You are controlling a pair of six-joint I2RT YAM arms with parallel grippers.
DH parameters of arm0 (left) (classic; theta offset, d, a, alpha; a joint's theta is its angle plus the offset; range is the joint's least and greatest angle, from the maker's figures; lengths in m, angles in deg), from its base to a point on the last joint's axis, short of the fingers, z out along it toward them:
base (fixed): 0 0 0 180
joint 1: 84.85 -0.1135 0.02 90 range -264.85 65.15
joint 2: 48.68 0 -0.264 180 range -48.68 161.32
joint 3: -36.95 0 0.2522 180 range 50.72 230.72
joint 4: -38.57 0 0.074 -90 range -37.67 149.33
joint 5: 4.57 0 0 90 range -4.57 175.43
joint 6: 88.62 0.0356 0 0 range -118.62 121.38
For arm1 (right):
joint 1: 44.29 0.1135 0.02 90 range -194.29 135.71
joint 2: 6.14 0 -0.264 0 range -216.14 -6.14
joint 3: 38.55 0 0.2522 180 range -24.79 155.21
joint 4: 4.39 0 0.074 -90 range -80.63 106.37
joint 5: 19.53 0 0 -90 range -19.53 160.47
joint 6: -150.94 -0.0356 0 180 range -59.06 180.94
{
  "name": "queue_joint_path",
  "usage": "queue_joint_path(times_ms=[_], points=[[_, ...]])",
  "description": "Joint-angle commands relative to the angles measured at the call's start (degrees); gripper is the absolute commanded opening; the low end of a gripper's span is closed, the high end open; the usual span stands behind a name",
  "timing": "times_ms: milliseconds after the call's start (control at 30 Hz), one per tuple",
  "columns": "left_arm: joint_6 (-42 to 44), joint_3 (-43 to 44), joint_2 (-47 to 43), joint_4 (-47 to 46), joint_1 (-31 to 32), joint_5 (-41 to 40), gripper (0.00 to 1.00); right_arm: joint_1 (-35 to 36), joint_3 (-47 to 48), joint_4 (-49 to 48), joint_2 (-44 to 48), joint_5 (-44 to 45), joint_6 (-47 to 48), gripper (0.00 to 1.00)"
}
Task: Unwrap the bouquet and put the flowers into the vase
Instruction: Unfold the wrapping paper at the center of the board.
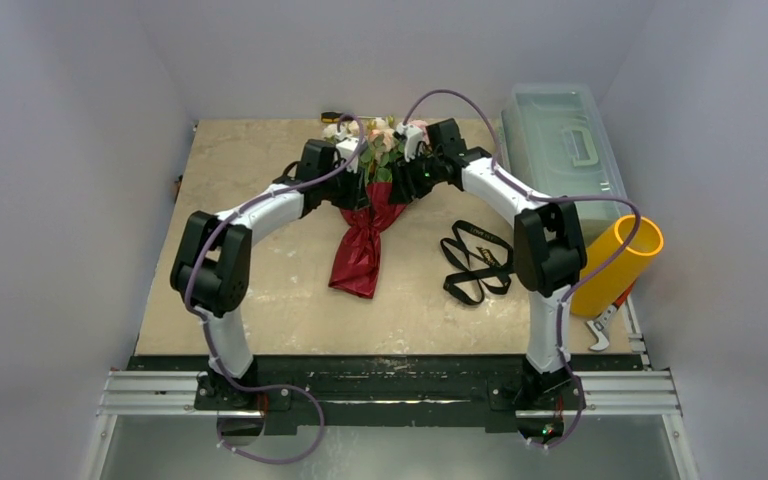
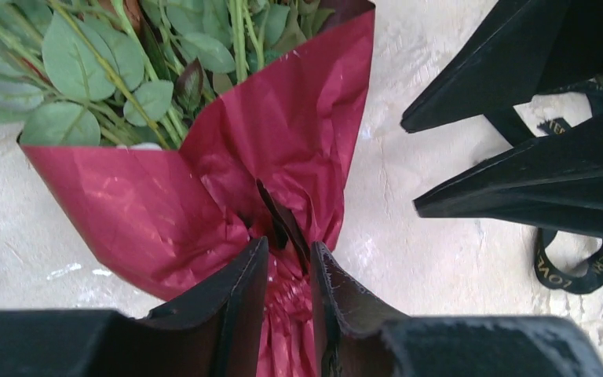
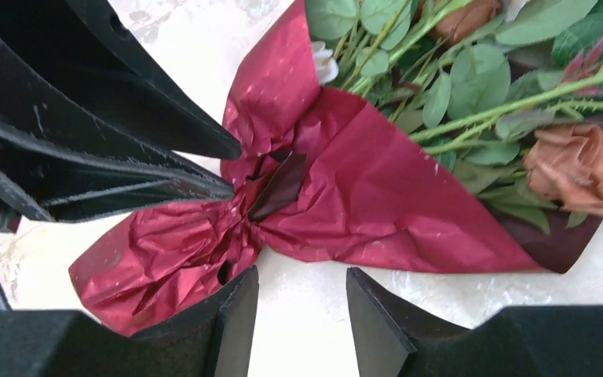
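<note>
The left hand (image 2: 289,290), jaws narrow, pinches the gathered maroon paper (image 2: 283,141) of the bouquet (image 1: 363,240) at bottom centre; the right hand (image 3: 298,314) stands half-open beside it, empty.

Plain pale grey walls (image 1: 70,150) close in the worktop (image 1: 250,170) at the back and on both sides. The worktop is beige, mottled and scuffed like worn stone. Silver metal rails (image 1: 160,395) run along its near edge. The light is soft and even.
</note>
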Motion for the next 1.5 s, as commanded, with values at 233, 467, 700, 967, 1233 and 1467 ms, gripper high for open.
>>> queue_joint_path(times_ms=[233, 467, 700, 967, 1233, 1467], points=[[-2.6, 8.2, 6.5, -0.8, 0.8, -0.6, 0.35, 0.8, 6.3, -5.1, -5.4, 3.3, -0.4, 0.41], [-3.4, 8.5, 9.1, 0.6, 0.9, -2.5, 0.33, 1.4, 6.2, -6.2, -8.8, 5.9, 0.2, 0.40], [-3.6, 9.8, 6.6, 2.8, 0.8, -3.0, 0.00, 1.6, 8.1, -5.9, -11.7, 9.0, 1.6, 0.36], [-5.0, 9.1, -1.9, 6.4, -4.1, -3.5, 0.00, 2.3, 10.5, -4.2, -13.9, 12.5, 5.0, 0.33], [-0.4, 9.8, -7.5, 13.6, -11.9, -3.8, 0.00, 3.9, 11.2, -3.3, -14.8, 16.3, 8.5, 0.31], [1.5, 8.6, -8.1, 15.0, -12.9, -2.2, 0.00, 4.3, 13.6, -1.1, -16.7, 17.2, 10.4, 0.31]])
